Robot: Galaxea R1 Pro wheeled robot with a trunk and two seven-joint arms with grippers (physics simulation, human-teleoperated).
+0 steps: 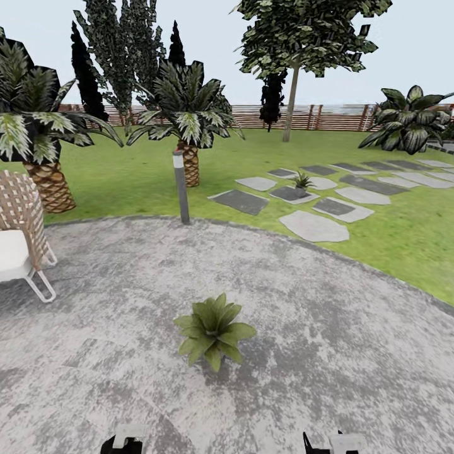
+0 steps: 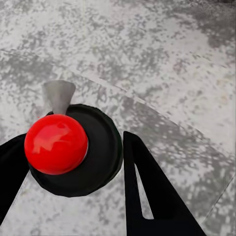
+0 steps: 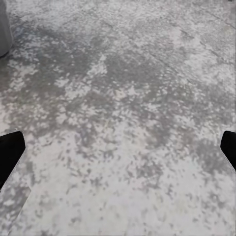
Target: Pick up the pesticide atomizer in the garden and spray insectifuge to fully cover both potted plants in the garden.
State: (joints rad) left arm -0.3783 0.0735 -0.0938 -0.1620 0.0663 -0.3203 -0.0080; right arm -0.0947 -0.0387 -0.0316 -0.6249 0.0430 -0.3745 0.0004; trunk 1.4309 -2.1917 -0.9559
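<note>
- We stand on the round grey patio (image 1: 328,353); its curved edge runs from mid-left, behind the post, round to the right, w/ lawn (image 1: 403,233) beyond it.
- One potted plant (image 1: 213,330) sits on the patio straight ahead of us, near the centre; bare mottled paving lies all round it, so there's open room on both sides.
- Second potted plant (image 1: 302,181) is well away, among the flat stepping stones (image 1: 314,226) on the grass to the front-right.
- A slim grey post (image 1: 181,188) stands right at the patio's far edge, left of centre.
- A wicker chair w/ white cushion (image 1: 19,239) sits at the patio's left edge, well apart from the near plant.
- Two palms (image 1: 188,126) stand on the grass behind post and chair; a slatted fence (image 1: 334,117) closes the far side, a broad-leaved plant (image 1: 410,120) at far right.
- Spray bottle: we can pick it out in the left wrist view.
- Left gripper (image 2: 73,177): low over the paving, pointing down; black fingers (image 2: 147,191) closed on the spray bottle, holding it. A red knob on a black disc (image 2: 56,143) shows between them, lower down.
- Right gripper (image 3: 118,147): also aimed down at bare paving, finger tips (image 3: 10,152) at opposite sides of the frame, wide apart, holding nothing.
- In the head view both arm ends just peek in at the bottom edge, left (image 1: 123,441) and right (image 1: 331,442).
</note>
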